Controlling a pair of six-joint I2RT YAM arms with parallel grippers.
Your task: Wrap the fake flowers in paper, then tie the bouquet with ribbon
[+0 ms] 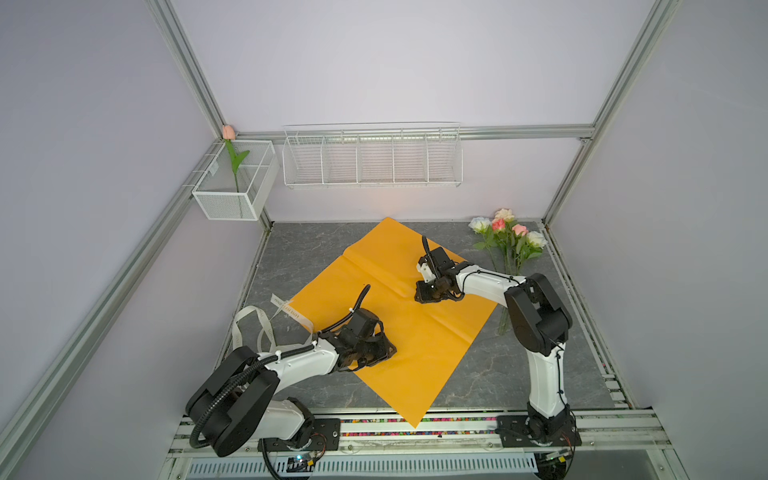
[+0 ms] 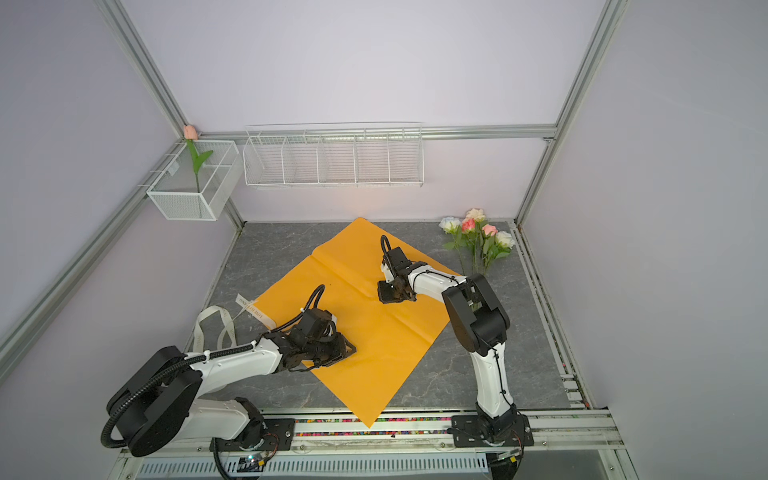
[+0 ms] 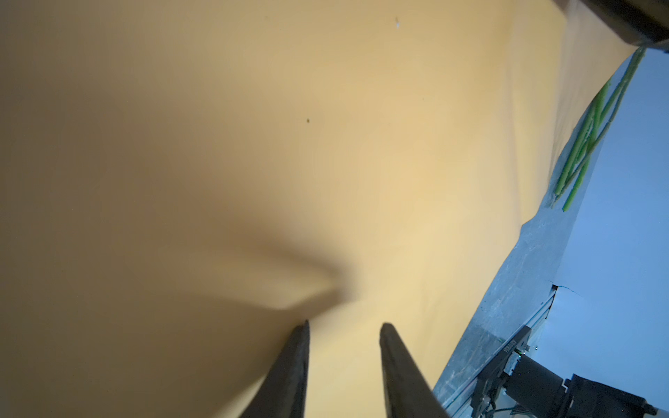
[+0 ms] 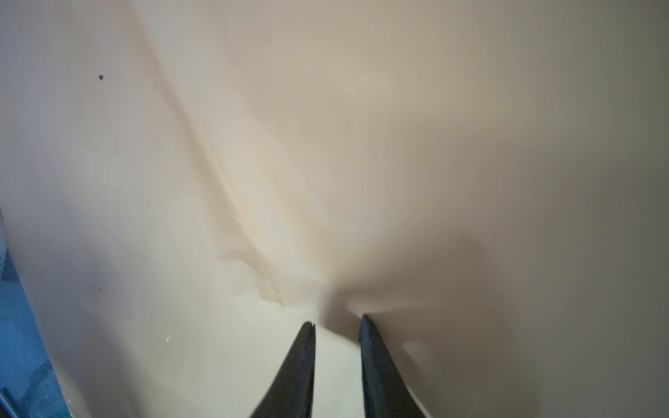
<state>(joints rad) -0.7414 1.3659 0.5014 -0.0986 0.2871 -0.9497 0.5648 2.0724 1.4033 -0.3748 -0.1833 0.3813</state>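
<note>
A grey marbled tabletop point(image 1: 291, 257) sits inside a pale lilac booth framed with aluminium rails. At the front edge, one corner of the orange wrapping paper point(image 1: 415, 332) overhangs the rail; the sheet lies spread flat, diamond-wise, with creases across its middle. The left gripper point(image 1: 384, 351) is low over the near left part of the sheet. In the left wrist view its fingertips point(image 3: 300, 340) stand apart with bare paper between them, holding nothing. Just to its left a cream ribbon point(image 1: 257, 324) lies looped on the tabletop, one printed end across the paper's left corner. Farther in, the right gripper point(image 1: 424, 293) points down at the paper near the centre crease, its fingertips point(image 4: 369, 333) likewise parted and empty beside a small wrinkle. The bouquet of fake flowers point(image 1: 509, 241) lies on the tabletop at the far right, off the paper, heads toward the back wall, stems partly hidden behind the right arm. On the back wall hangs a white wire rack point(image 1: 372, 158); in the left corner a mesh basket point(image 1: 232, 203) holds a pink tulip point(image 1: 232, 158).
</note>
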